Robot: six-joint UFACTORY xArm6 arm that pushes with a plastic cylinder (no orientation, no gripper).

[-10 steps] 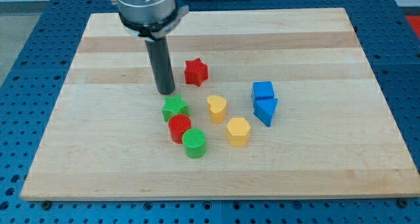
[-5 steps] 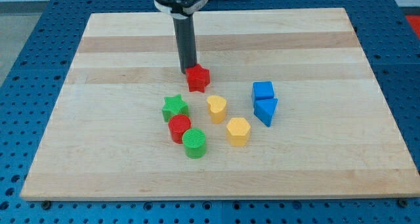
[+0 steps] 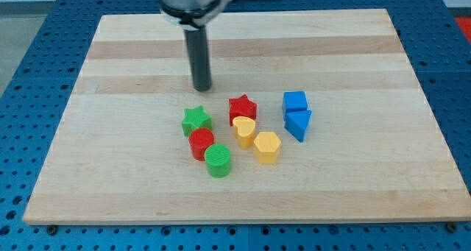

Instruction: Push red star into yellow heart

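The red star (image 3: 241, 108) lies near the middle of the wooden board (image 3: 353, 52), touching the top of the yellow heart (image 3: 244, 131) just below it. My tip (image 3: 202, 87) rests on the board above and to the left of the red star, apart from it. It stands above the green star (image 3: 196, 120).
A red cylinder-like block (image 3: 201, 143) and a green cylinder (image 3: 218, 161) sit below the green star. A yellow hexagon block (image 3: 267, 147) touches the heart's lower right. A blue cube (image 3: 295, 102) and a blue triangle block (image 3: 298, 124) lie to the right.
The red star has slid down and to the right, up against the yellow heart, which has shifted slightly down. My tip touched the star's top left, then drew back to the left.
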